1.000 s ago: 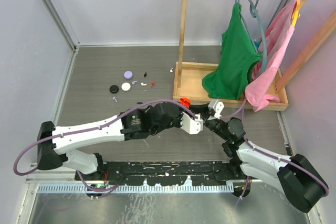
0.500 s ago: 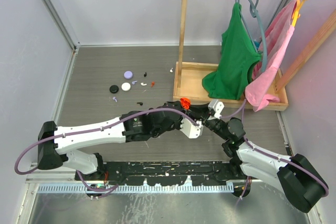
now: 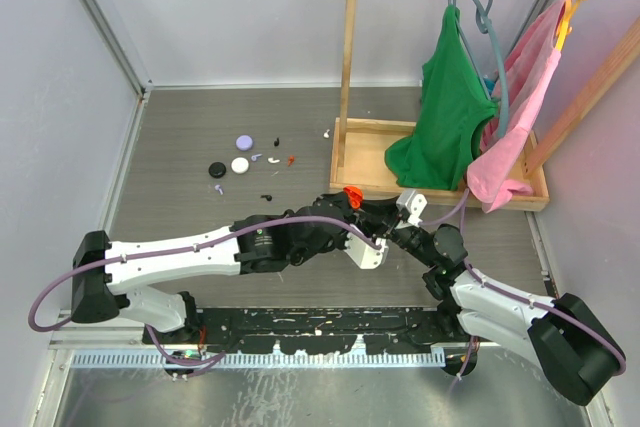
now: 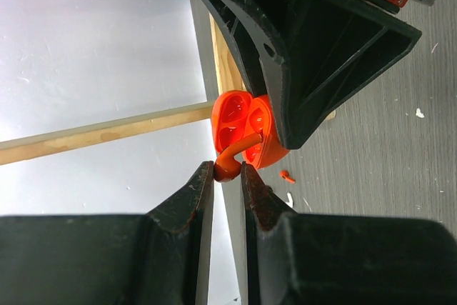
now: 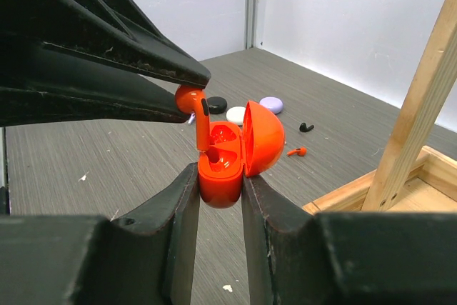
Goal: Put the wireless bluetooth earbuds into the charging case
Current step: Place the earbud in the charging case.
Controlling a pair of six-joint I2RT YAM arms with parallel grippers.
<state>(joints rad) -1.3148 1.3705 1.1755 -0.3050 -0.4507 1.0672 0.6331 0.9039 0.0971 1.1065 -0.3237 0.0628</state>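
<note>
Earbud [image 5: 202,123], glossy red, stem-down at open case [image 5: 227,168]

The left arm [image 3: 180,252] swings its outer end toward 6 o'clock, nearer the front edge of the table [image 3: 200,127]. Its black wrist housing [image 3: 300,237], higher in the overhead view a second ago, now sits lower. The white wrist block [image 3: 365,252] behind the left gripper [image 4: 228,171] drops away from the charging case [image 3: 351,193] toward 6 o'clock, so the fingers closed on the red earbud [image 4: 235,153] reach the case from farther back. With the arm shifted, a small black bud [image 3: 266,197] at 12 o'clock of the forearm, covered a second ago, now shows on the table.
</note>
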